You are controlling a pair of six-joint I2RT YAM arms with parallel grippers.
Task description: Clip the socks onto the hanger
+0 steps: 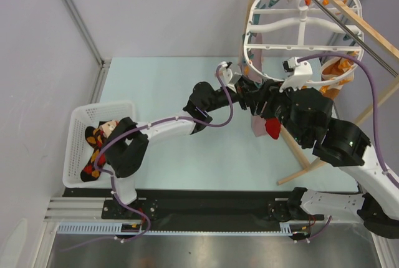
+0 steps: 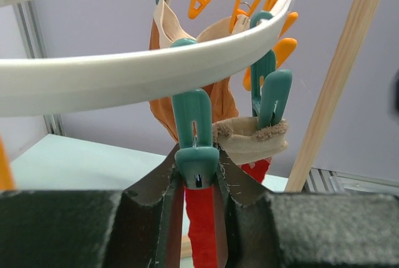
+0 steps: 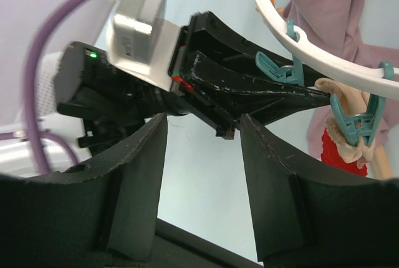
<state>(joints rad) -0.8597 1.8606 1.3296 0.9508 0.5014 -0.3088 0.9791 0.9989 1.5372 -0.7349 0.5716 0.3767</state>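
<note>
The left pincer (image 2: 198, 177) is clamped on a teal clip (image 2: 195, 134) hanging from the hanger (image 2: 124, 75). The right pincer (image 3: 202, 177) stands just beside it, fingers apart and empty. The socks (image 1: 93, 140) lie in the basket (image 1: 75, 115) at the worktop's (image 1: 162, 87) left edge.

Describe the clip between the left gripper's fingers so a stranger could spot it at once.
Start at the big white hanger ring hung at the far right. Two teal clips hang side by side from its rim. The clip meant sits between the left gripper fingers and looks empty, while its neighbour pinches a beige cuff.
</note>
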